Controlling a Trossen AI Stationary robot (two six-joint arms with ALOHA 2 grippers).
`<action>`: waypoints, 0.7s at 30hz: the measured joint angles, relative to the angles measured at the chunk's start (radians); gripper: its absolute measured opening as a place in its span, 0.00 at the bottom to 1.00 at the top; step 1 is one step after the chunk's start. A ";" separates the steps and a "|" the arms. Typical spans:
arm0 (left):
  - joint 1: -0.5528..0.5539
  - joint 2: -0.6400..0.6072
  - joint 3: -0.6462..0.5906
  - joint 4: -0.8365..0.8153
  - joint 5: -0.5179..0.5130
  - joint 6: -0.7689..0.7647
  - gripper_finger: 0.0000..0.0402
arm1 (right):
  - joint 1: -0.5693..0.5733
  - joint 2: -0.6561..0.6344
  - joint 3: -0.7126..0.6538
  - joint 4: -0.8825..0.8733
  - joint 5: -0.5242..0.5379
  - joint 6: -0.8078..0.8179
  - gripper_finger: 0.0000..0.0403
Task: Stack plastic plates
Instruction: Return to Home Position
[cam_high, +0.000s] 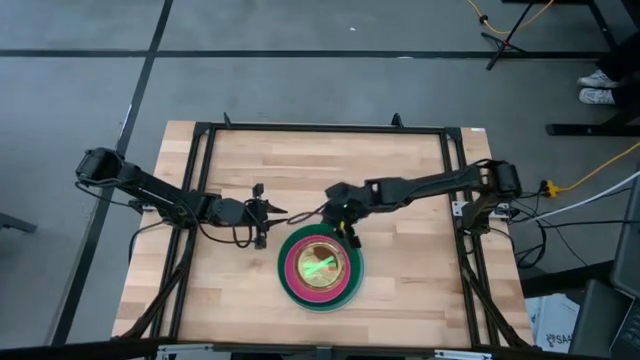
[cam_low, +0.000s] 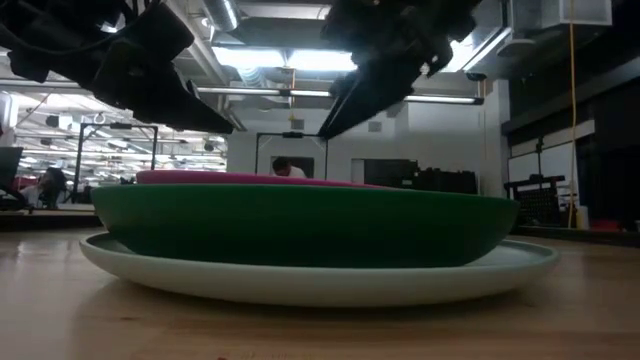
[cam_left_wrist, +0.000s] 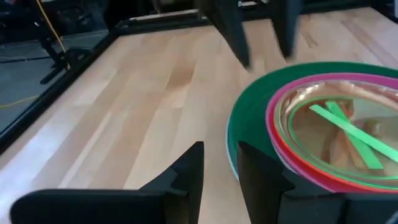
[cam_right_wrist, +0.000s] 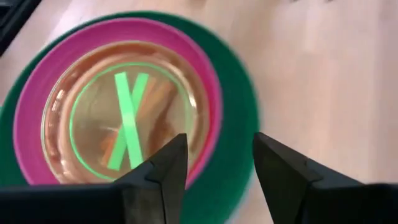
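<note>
1. The plastic plates (cam_high: 320, 268) are sitting in one stack, midway between the table's (cam_high: 400, 170) left and right edges and nearer its front edge. The light-blue plate (cam_low: 300, 285) is lying lowest, the dark-green plate (cam_low: 300, 225) on it, then a magenta plate, and a clear amber plate (cam_right_wrist: 127, 118) on top.
2. The right gripper (cam_high: 352, 238) is hanging over the stack's far right rim, fingers spread and gripping nothing, its arm reaching in from the right edge.
3. The left gripper (cam_high: 280, 212) is hovering near the stack's far left side, apart from it. Its fingers are narrowly parted and empty.
</note>
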 joint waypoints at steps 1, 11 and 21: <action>0.000 0.000 0.000 -0.002 0.001 -0.002 0.22 | -0.001 -0.024 0.000 -0.021 0.020 0.000 0.43; 0.110 -0.152 -0.002 -0.035 0.179 0.111 0.22 | -0.115 -0.233 -0.109 0.000 0.037 0.050 0.42; 0.235 -0.327 -0.070 -0.053 0.318 0.126 0.22 | -0.259 -0.400 -0.319 0.068 -0.002 0.059 0.42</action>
